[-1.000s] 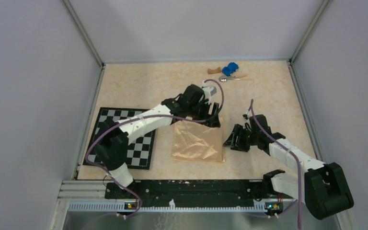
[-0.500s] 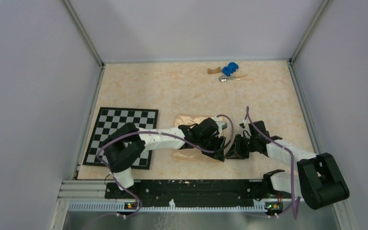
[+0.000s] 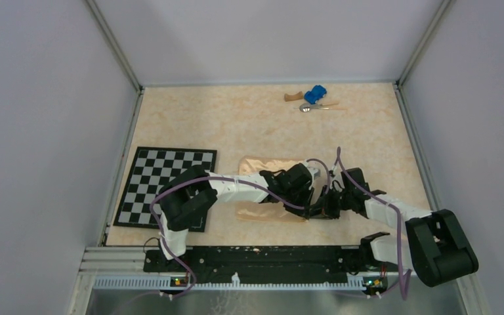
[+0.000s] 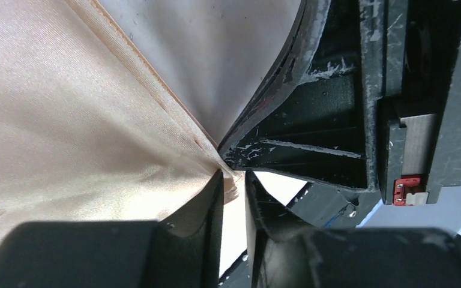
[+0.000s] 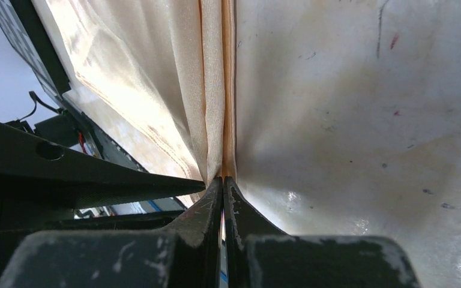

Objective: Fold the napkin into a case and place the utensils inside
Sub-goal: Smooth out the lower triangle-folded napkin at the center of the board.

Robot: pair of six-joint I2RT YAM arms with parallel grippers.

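Barely started, by the look of it. No case yet. Can see the napkin (image 3: 262,163) flat on the tabletop (image 3: 236,125), just right of the checkerboard mat (image 3: 164,170) and mostly hidden under the 2 arms. Looks folded over maybe 1 time, going by the doubled hem in the right wrist view. Got the utensils (image 3: 315,107) sitting untouched way off at the far edge, right by the blue toy car (image 3: 314,94) and the wooden block (image 3: 293,97). Leaves narrowing the cloth into a strip, then fetching the cutlery and sliding it in, so pretty much everything lol.

Pose-wise: left arm stretched low across the cloth, right arm reaching in from the right, meeting at the napkin's near right corner. Right pincer (image 5: 223,180) squeezed fully together on the hem. Left pincer (image 4: 233,180) closing around the corner, with a thin sliver of gap lower down.
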